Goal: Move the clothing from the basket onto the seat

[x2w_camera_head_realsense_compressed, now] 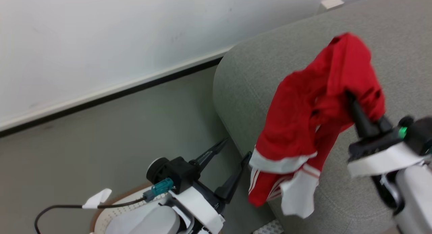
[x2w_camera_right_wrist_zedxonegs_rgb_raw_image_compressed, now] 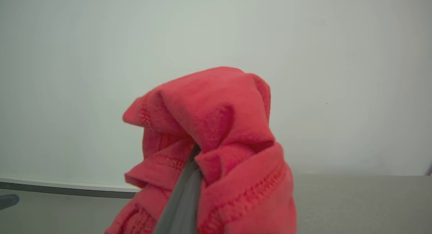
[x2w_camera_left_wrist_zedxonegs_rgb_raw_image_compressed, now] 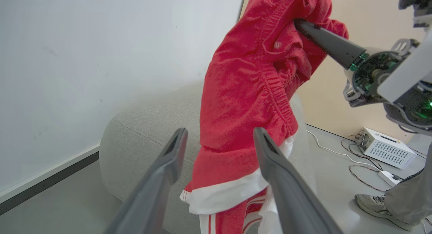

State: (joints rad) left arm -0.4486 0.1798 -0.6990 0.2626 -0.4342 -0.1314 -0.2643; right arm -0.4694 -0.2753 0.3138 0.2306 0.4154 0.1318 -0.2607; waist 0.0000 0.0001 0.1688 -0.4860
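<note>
The clothing [x2w_camera_head_realsense_compressed: 310,112] is pinched by the right hand [x2w_camera_head_realsense_compressed: 350,98] and hung free over the seat [x2w_camera_head_realsense_compressed: 256,68] beneath it, presumably for dropping; the left hand [x2w_camera_head_realsense_compressed: 238,147] is spread, empty.

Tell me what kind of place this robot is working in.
Likely a test room or lab dressed as a living space: a grey sofa sits beside a bare white wall, while a white equipment box and loose cables lie on the floor.

Red clothing [x2w_camera_head_realsense_compressed: 303,109] in right claw [x2w_camera_head_realsense_compressed: 350,96] near seat [x2w_camera_head_realsense_compressed: 388,41]
</note>
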